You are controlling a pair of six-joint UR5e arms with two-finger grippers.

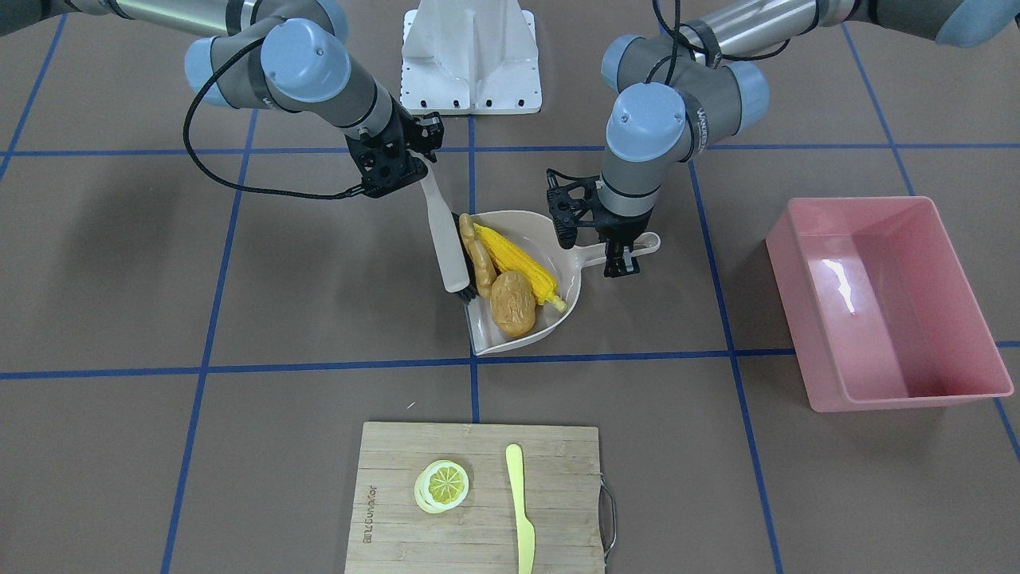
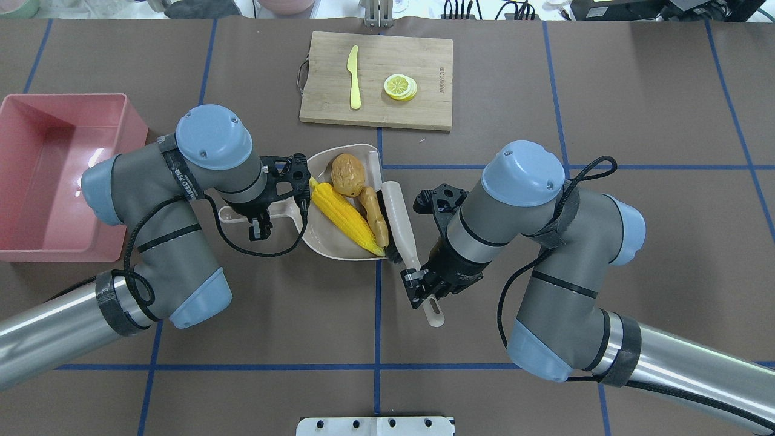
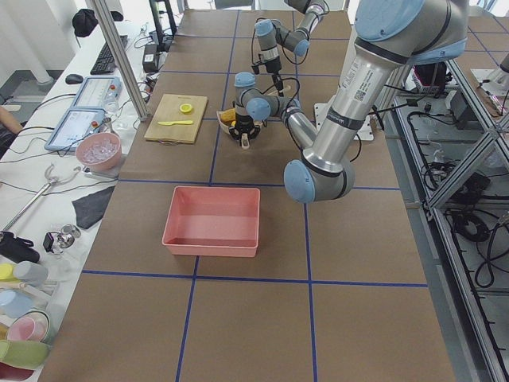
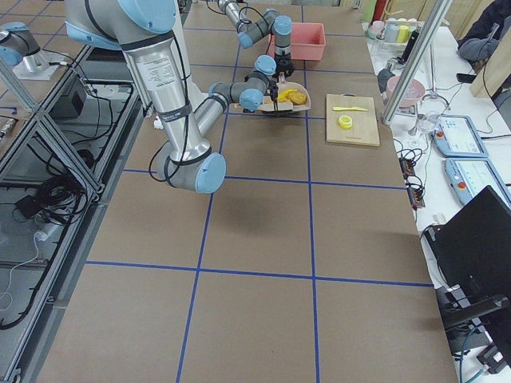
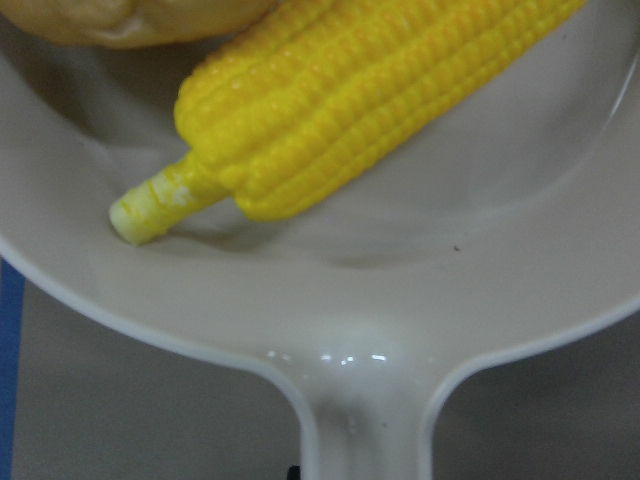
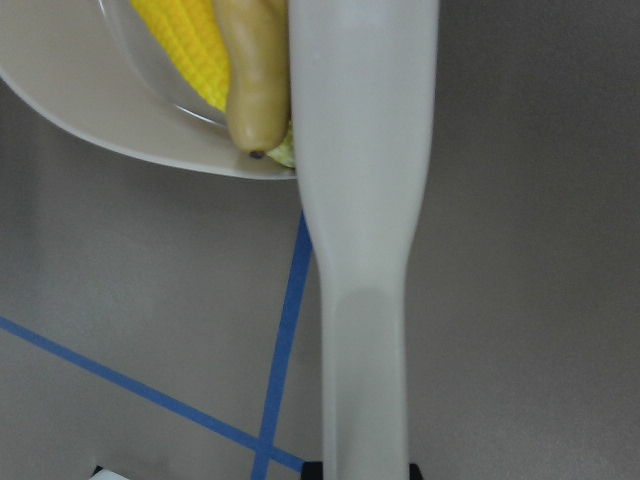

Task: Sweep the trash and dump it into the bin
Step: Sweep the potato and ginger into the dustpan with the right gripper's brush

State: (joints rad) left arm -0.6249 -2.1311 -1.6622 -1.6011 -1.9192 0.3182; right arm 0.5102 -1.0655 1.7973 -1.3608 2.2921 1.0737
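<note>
The trash lies in a beige dustpan point(image 2: 330, 249): a yellow corn cob point(image 2: 345, 219), a tan ginger root point(image 2: 375, 213) and a brown potato point(image 2: 347, 174). My left gripper point(image 2: 257, 223) is shut on the dustpan's handle point(image 1: 594, 253). Close under the left wrist view are the corn point(image 5: 380, 100) and the pan's wall point(image 5: 350, 330). My right gripper point(image 2: 418, 289) is shut on a beige brush point(image 2: 401, 221), whose dark bristles rest against the ginger at the pan's open side. The pink bin point(image 2: 36, 181) stands to the far left, apart from the pan, with nothing inside.
A bamboo cutting board point(image 2: 424, 54) at the far side carries a lemon slice point(image 2: 399, 86) and a pale yellow knife point(image 2: 354, 79). The robot's white base plate point(image 1: 470, 56) sits between the arms. Blue tape lines cross the brown table.
</note>
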